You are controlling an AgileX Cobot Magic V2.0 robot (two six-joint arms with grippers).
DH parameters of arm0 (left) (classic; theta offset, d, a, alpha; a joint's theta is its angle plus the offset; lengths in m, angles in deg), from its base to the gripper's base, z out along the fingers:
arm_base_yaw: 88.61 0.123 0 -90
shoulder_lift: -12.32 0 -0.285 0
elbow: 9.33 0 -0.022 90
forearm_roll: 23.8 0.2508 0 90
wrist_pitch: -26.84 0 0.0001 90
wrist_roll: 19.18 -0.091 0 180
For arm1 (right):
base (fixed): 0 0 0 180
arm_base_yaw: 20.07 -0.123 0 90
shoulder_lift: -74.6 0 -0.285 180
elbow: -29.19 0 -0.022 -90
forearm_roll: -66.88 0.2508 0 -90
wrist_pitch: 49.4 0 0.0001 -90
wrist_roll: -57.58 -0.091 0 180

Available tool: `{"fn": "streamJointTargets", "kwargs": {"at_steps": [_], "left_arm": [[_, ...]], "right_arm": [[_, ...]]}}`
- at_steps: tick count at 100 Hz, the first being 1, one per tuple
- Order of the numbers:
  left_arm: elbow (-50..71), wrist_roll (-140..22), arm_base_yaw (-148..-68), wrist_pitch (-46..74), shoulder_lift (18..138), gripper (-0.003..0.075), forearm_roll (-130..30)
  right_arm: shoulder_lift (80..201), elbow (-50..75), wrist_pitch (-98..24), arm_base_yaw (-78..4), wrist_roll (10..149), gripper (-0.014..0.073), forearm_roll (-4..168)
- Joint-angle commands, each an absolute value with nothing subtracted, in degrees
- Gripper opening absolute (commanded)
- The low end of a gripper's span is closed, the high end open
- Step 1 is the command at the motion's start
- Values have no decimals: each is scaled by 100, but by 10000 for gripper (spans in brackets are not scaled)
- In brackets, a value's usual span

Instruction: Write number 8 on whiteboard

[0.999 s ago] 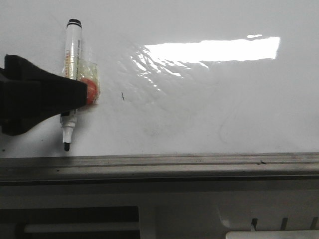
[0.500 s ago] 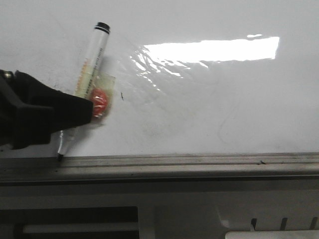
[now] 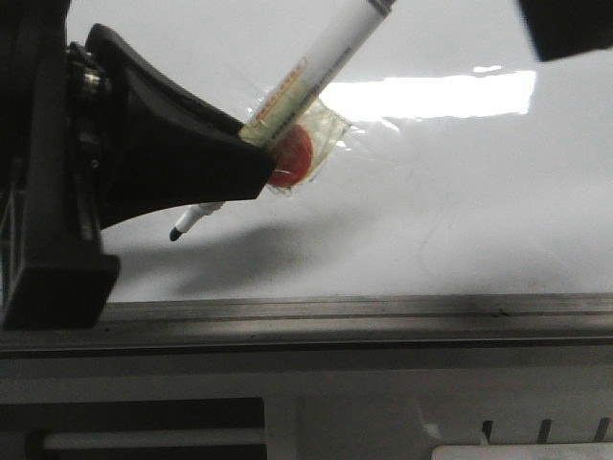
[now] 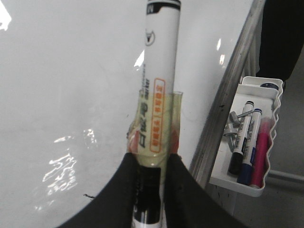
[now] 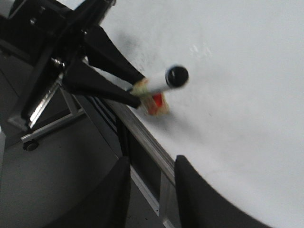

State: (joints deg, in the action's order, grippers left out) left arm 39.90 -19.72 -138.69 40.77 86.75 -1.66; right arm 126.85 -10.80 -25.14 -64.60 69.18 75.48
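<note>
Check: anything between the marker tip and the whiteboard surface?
Nothing visible. The left pincer holds the marker tilted, its tip lifted off the whiteboard; the board below the tip is bare, only shadow. No 8 drawn yet.

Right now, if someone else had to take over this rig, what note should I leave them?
Left gripper: shut on the marker, which is tilted, its tip lifted off the whiteboard near the front edge strip.
Right gripper: open and empty, held above the board's edge, looking at the marker.
Done: marker is in hand, cap off.
Left: no figure 8 shows on the board in any view, only faint smudges, so the whole number remains to be drawn.
Spare markers sit in a white tray beside the board.
</note>
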Motion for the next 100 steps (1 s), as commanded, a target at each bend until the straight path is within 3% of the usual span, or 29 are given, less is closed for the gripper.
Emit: {"fn": "streamJointTargets", "kwargs": {"at_steps": [1,35,100], "left_arm": [[3800,-1972,-13909,4525,8479,-20,30],[3824,-1972,-13909,4555,8166,-20,610],[3966,-1972,-13922,3938,7633,-20,734]], "right_arm": [[13198,-569,-3070,-6629,6998,209,7584],[14370,251,-3124,-6708,6998,209,7584],[14377,285,-3390,-6708,6975,209,7702]]}}
